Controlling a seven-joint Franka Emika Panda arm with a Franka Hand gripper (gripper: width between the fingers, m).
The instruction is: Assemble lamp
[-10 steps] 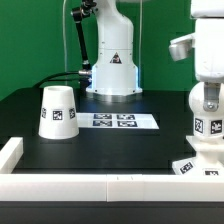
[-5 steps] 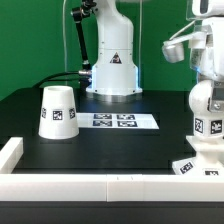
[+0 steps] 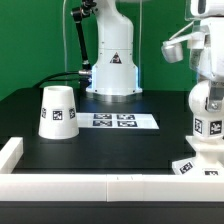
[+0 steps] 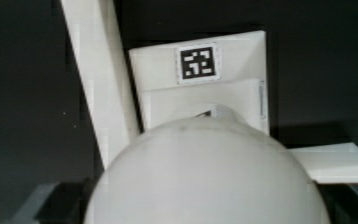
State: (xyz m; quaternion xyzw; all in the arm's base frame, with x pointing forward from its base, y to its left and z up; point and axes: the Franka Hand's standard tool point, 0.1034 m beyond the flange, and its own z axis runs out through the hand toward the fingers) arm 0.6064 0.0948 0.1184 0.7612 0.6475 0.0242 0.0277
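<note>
The white bulb [image 3: 205, 103] stands upright with its tagged neck on the low square base [image 3: 197, 166] at the exterior view's right edge. My gripper [image 3: 204, 96] comes down from above and is shut on the bulb's ball. In the wrist view the bulb [image 4: 202, 170] fills the foreground between my fingers; the base [image 4: 202, 95] with its tag lies beyond it. The cup-like shade [image 3: 57, 112] stands mouth down at the exterior view's left, far from the gripper.
The marker board [image 3: 119, 121] lies flat mid-table in front of the robot's pedestal [image 3: 112, 70]. A white rail [image 3: 100, 185] runs along the near table edge, with a corner piece [image 3: 10, 152] at the left. The rail also shows in the wrist view [image 4: 96, 60].
The hand above the bulb has turned and shifted slightly toward the exterior view's left since one second ago. The bulb, base and shade stay in place.
</note>
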